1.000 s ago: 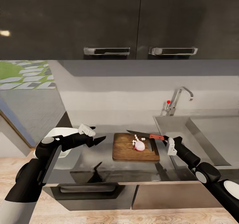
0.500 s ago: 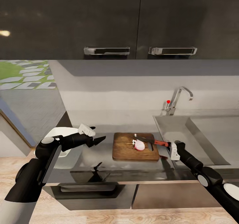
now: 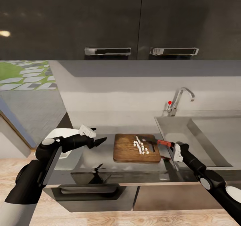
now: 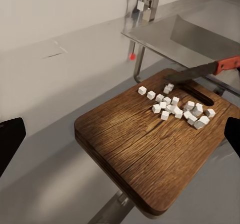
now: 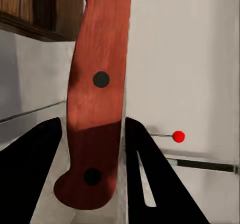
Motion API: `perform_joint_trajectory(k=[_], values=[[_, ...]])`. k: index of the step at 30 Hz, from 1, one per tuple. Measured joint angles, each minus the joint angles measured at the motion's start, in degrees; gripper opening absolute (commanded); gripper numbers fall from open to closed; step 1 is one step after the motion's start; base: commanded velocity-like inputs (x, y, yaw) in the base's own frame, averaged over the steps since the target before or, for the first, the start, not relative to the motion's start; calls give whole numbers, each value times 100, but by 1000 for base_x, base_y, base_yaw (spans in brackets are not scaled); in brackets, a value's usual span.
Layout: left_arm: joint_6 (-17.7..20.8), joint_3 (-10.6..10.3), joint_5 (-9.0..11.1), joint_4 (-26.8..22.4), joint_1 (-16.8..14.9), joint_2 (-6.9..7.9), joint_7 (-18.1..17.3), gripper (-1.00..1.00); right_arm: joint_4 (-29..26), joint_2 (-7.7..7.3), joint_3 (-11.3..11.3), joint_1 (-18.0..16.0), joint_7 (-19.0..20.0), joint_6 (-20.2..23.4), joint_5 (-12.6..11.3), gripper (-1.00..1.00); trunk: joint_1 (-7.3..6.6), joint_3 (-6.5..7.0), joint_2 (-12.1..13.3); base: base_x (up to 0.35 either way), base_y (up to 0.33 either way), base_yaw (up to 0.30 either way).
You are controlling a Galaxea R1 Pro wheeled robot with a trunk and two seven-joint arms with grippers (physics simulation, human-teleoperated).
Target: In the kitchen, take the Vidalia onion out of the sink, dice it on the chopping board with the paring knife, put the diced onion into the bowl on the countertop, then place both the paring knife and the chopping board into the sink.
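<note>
The dark brown chopping board lies on the grey countertop left of the sink. Several small white onion dice are scattered on the board's right half, also seen on the board as white cubes. My right gripper is shut on the paring knife's red-orange handle. The dark blade lies low over the board's slot end, next to the dice. My left gripper hovers open left of the board, holding nothing. The white bowl sits partly behind my left arm.
The curved chrome tap with its red dot stands behind the sink's left corner. Glossy dark upper cabinets hang overhead. The countertop's front edge runs just below the board, and a grey wall closes the back.
The onion piece that lay on the board is now several small white cubes. The knife came down from above the board to its slot end. The left arm has not moved.
</note>
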Motion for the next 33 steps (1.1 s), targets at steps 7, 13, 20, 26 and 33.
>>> perform_joint_trajectory(k=[7,13,20,26,33], values=[[0,-1,0,0,0,0,1,100,-516,0,-150,-1,-140,-8,-9,-100,0,0,0,0,0,0],[0,-1,0,0,0,0,0,100,-709,0,-630,1,-100,-24,-20,-100,0,0,0,0,0,0],[-4,3,0,0,0,-16,16,100,-721,-4,-2350,1,1784,-155,-695,-100,0,0,0,0,0,0],[-8,4,0,-3,0,-25,26,100,-716,1,-2814,0,3414,-116,-3073,-100,0,0,0,0,0,0],[-10,20,0,-8,0,-30,28,100,-699,77,-2846,3,3746,152,-4285,-100,0,0,0,24,-78,0]])
